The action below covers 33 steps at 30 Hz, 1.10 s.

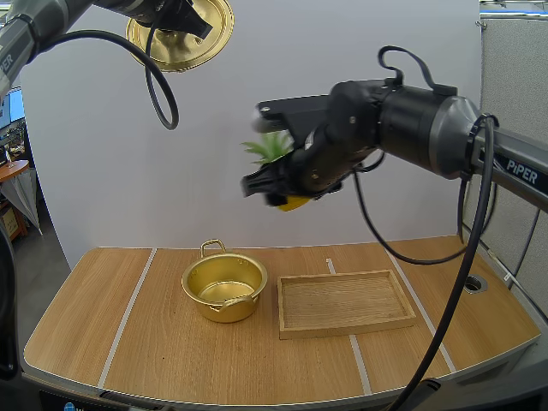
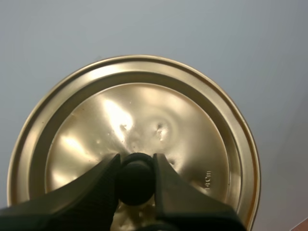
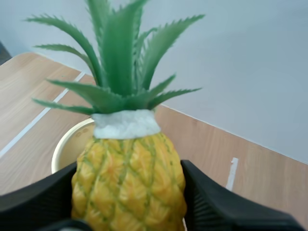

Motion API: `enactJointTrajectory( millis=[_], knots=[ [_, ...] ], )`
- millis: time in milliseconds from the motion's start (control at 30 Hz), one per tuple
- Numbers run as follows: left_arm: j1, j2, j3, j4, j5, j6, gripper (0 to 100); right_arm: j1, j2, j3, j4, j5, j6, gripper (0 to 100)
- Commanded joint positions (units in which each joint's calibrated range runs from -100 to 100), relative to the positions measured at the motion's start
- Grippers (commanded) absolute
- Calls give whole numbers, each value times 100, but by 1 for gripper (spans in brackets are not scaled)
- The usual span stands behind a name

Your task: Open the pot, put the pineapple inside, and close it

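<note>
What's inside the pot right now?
Nothing visible: the pot shows a bare gold floor. Its near inner wall is hidden behind the rim.

We are holding the lid (image 1: pixel 181 38) up high in our left gripper (image 1: pixel 182 19), and our right gripper (image 1: pixel 276 190) is gripping the pineapple (image 1: pixel 295 203) in the air over the table (image 1: pixel 103 325), where the open pot (image 1: pixel 214 306) is sitting just beside the wooden tray (image 1: pixel 342 329).

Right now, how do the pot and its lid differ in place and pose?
The pot stands on the table, while the lid hangs in the air, its black knob pinched by the left pincer. The pot sits upright with its mouth open; the lid is tipped nearly on edge. Both are shiny gold metal.
</note>
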Motion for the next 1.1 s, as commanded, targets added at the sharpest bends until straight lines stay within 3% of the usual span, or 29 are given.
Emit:
enactJointTrajectory(
  millis=[0,667,1067],
  knots=[
    [-14,-35,-65,29,-210,-42,0,302,378,-39,-44,-264,-103,0],
    [-14,-35,-65,29,-210,-42,0,325,2852,-39,-33,-1766,-417,0],
    [-14,-35,-65,29,-210,-42,0,502,3616,-221,-84,-2005,-400,0]
  ],
)
